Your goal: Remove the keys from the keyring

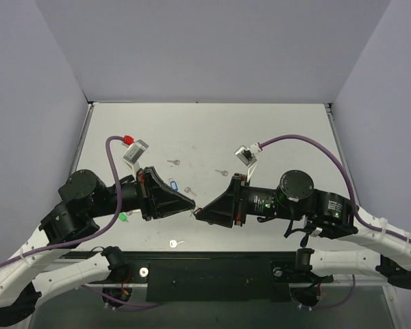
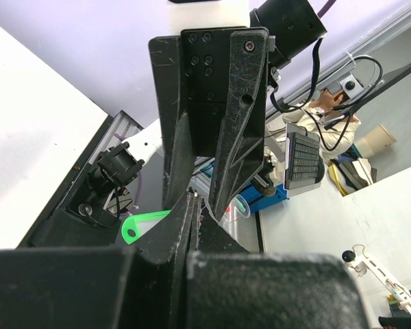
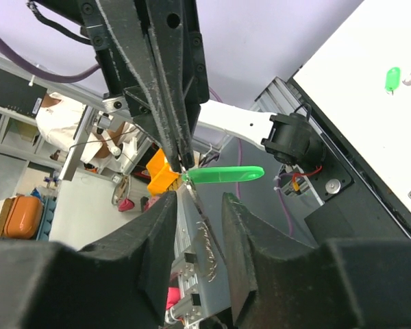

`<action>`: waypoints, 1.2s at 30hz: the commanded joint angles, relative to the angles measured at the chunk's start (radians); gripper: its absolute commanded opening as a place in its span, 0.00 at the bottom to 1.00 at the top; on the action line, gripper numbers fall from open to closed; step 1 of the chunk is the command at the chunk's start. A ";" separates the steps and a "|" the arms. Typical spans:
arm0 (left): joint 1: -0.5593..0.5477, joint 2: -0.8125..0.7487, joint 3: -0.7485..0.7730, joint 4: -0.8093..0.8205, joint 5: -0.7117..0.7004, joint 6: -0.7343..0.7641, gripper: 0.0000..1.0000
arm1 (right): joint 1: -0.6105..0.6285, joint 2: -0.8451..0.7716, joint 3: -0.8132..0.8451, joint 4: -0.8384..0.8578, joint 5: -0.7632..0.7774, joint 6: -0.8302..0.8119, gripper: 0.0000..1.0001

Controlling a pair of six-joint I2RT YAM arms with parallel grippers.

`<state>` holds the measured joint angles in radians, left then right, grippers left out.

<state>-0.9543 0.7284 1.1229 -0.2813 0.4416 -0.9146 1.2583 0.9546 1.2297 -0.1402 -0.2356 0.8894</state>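
Both grippers meet tip to tip above the middle of the table. My left gripper (image 1: 190,208) is shut on the keyring's thin metal ring, and its shut fingertips (image 2: 192,200) show in the left wrist view. The light-green tag (image 3: 226,175) sticks out sideways from the pinch and also shows in the left wrist view (image 2: 145,223). A small silver key (image 3: 207,241) hangs from the ring, between the fingers of my right gripper (image 3: 200,205). The right gripper (image 1: 199,212) is open and its fingers stand either side of the key without touching it.
On the table lie a brighter green tag (image 1: 123,217), a blue tag (image 1: 172,184) and loose silver keys (image 1: 172,162) (image 1: 221,172) (image 1: 190,190). The table's near edge and the black base rail (image 1: 212,271) are just below the grippers.
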 commanded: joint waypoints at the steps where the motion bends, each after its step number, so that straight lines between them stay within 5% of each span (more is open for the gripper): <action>1: -0.006 -0.004 0.000 0.027 -0.027 -0.009 0.00 | 0.006 -0.033 -0.016 0.126 -0.011 0.011 0.26; 11: -0.003 -0.007 -0.006 0.024 -0.040 -0.012 0.00 | 0.004 -0.020 -0.016 0.131 -0.014 0.019 0.16; 28: -0.004 -0.012 -0.006 0.027 -0.044 -0.010 0.00 | 0.006 0.001 -0.010 0.131 -0.018 0.017 0.16; 36: -0.004 -0.014 0.005 0.002 -0.052 0.002 0.00 | 0.006 0.004 -0.009 0.122 -0.018 0.014 0.03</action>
<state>-0.9543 0.7223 1.1130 -0.2832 0.4129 -0.9241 1.2583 0.9588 1.2167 -0.0711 -0.2405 0.9081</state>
